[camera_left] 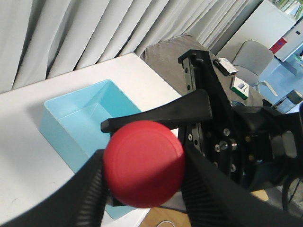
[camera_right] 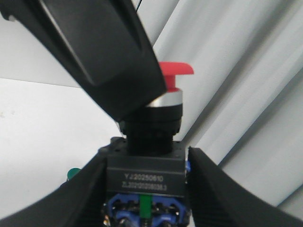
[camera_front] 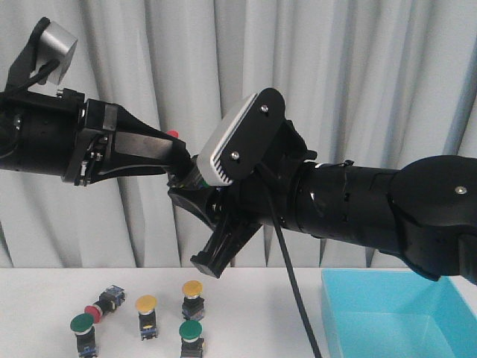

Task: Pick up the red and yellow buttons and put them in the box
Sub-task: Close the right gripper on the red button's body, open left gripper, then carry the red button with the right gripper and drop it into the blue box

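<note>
Red-capped push-button switch (camera_right: 151,142) with a dark blocky body and a silver collar is held high in the air, well above the white table (camera_front: 45,298), where the two black robot arms meet in front of a grey pleated curtain (camera_front: 373,74). Both grippers are closed on it at once. In the right wrist view, the right gripper (camera_right: 144,189) clamps the switch's dark body between its two fingers, white printed lettering on the body facing the camera, while one finger of the other arm crosses over the collar. In the left wrist view, the left gripper (camera_left: 144,182) holds the round domed red cap (camera_left: 144,163) between its fingers, cap facing the camera. In the front view only a sliver of the red cap (camera_front: 174,133) shows between the arms.

Below, the light blue rectangular open-topped plastic bin (camera_front: 402,313) sits on the table at the robot's right — nothing can be seen inside the part that shows.

Five more switches stand or lie in a loose group on the robot's left side of the table, well apart from the bin: a red-capped one (camera_front: 103,302) lying on its side, two yellow-capped ones (camera_front: 146,313) (camera_front: 193,297) upright, and two green-capped ones (camera_front: 83,332) (camera_front: 191,337) nearest the camera.
</note>
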Robot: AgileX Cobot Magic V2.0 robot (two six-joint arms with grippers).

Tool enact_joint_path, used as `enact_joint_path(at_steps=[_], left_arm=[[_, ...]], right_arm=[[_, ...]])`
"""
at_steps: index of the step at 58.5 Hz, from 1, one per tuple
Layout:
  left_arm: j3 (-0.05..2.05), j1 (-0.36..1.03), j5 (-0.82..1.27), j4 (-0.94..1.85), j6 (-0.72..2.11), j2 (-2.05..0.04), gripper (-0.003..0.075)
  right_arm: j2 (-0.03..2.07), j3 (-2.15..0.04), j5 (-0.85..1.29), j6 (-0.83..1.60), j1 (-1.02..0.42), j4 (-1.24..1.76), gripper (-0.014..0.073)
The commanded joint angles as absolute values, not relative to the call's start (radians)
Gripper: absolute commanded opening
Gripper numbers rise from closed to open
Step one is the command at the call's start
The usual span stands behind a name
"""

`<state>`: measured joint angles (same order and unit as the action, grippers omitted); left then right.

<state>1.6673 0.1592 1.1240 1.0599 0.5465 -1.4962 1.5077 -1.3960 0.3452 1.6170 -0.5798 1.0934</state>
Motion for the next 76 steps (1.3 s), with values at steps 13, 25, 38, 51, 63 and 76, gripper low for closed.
enact_joint_path(at_steps=[13, 25, 38, 51, 63, 76], left_arm=[[1.698, 0.164, 1.067, 1.125, 0.547, -1.461, 0.048], [1.698, 0.164, 1.057, 1.129, 0.547, -1.461, 0.0594], [1.698, 0.164, 1.053, 1.129, 0.547, -1.459, 0.0594], [1.698, 0.164, 1.065, 1.125, 0.548, -1.458, 0.0594], [1.698, 0.164, 1.075, 1.037, 0.548, -1.458, 0.0587], [1.698, 0.164, 1.094, 0.899, 0.547, -1.458, 0.0554]], right_arm=[[1.474, -1.433, 0.31, 1.612, -0.581, 1.118, -0.0008], [1.474, -1.433, 0.233, 1.609, -0.578, 1.119, -0.0008], [1.463, -1.433, 0.135, 1.609, -0.578, 1.119, -0.0008], [1.396, -1.433, -0.055, 1.609, -0.576, 1.126, -0.0008], [1.295, -1.433, -0.083, 1.609, -0.459, 1.241, -0.0008], [1.22, -1.382, -0.073, 1.613, -0.197, 1.405, -0.0008]])
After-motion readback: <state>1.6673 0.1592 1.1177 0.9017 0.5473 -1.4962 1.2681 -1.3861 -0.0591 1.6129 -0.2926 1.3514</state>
